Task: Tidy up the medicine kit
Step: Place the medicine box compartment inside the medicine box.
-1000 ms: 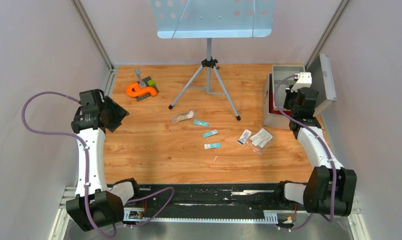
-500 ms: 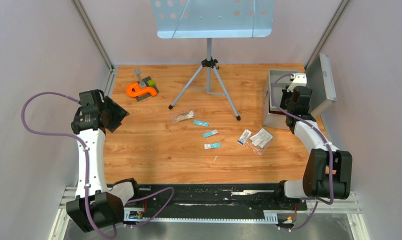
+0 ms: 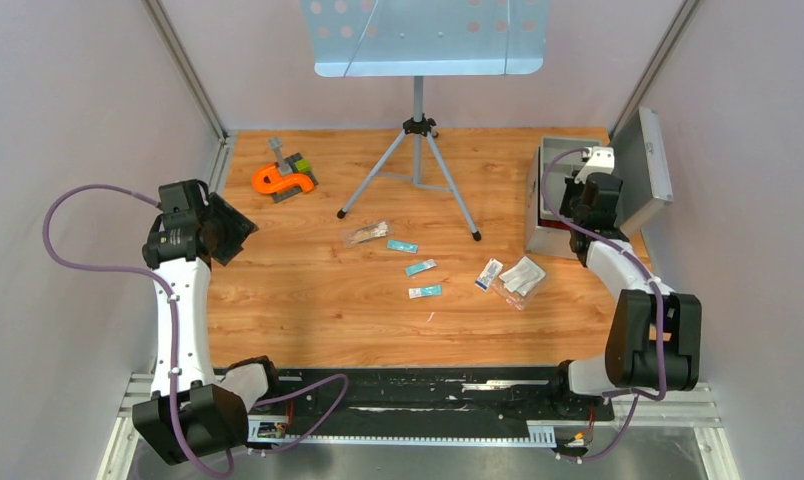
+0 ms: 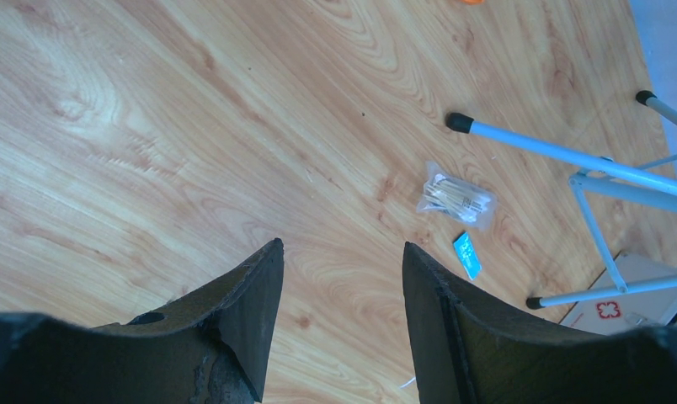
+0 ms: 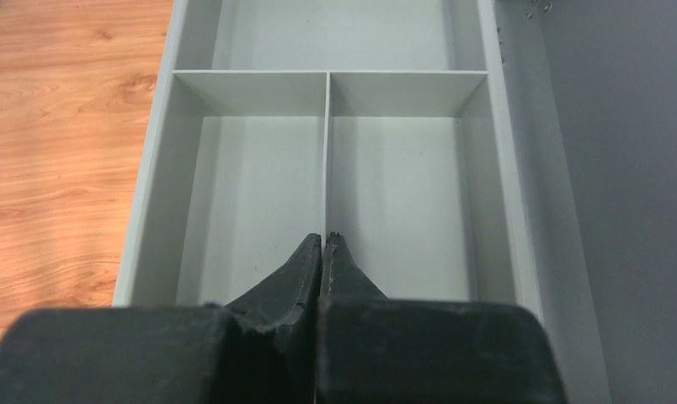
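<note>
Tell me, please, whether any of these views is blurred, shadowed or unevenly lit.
Top external: even light, sharp, though the packets are too small to read. Left wrist: table crisp, open left gripper dark. Right wrist: shut right gripper soft-focused, divided tray evenly lit.

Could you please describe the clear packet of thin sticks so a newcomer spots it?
Find the tripod mid-table. Just nearer than its left foot lies the clear packet. Unlike the flat teal sachets beside it, it is transparent, with pale sticks inside.
</note>
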`<action>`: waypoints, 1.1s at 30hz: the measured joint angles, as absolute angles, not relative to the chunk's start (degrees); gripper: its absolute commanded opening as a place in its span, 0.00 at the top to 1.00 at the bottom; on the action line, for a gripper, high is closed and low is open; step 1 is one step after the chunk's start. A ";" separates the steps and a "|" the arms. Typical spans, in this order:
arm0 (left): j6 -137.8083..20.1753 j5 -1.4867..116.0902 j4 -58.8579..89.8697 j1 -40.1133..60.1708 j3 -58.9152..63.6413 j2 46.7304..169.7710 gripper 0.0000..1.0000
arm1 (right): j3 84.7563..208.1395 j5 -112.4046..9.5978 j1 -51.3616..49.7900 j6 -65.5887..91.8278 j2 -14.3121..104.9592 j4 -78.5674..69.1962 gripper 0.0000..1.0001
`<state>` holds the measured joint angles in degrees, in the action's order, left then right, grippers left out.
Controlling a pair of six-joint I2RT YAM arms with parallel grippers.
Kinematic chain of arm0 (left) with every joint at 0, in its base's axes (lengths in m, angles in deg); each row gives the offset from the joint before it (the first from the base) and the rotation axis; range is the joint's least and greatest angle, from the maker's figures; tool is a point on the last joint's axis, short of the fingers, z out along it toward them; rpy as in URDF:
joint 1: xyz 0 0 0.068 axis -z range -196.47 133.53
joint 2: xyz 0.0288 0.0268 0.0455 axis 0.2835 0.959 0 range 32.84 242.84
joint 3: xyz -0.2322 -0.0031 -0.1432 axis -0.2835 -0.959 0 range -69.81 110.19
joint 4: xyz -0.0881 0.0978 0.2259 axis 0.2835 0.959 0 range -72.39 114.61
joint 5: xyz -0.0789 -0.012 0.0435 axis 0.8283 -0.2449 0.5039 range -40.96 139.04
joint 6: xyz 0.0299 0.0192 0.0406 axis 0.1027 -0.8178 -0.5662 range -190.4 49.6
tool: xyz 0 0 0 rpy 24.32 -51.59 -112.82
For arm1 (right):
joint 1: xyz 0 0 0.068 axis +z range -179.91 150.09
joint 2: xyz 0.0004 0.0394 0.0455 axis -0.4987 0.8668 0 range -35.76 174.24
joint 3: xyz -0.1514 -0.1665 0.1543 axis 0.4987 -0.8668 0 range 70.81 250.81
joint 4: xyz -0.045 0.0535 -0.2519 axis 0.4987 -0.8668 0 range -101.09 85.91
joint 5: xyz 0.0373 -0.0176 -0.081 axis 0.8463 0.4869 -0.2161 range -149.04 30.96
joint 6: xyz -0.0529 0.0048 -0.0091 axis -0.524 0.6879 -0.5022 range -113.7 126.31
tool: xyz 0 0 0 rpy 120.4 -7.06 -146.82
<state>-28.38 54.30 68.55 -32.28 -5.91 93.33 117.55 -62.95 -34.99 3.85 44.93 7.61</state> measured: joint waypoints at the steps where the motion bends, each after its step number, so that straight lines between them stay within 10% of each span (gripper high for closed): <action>1: -28.38 54.30 68.59 -32.28 -5.97 93.33 0.38 | 117.49 -62.92 -34.99 3.89 45.12 7.64 1.00; 33: -28.40 54.01 68.79 -32.31 -6.04 93.27 0.38 | 113.73 -59.14 -37.70 5.14 48.27 11.16 1.00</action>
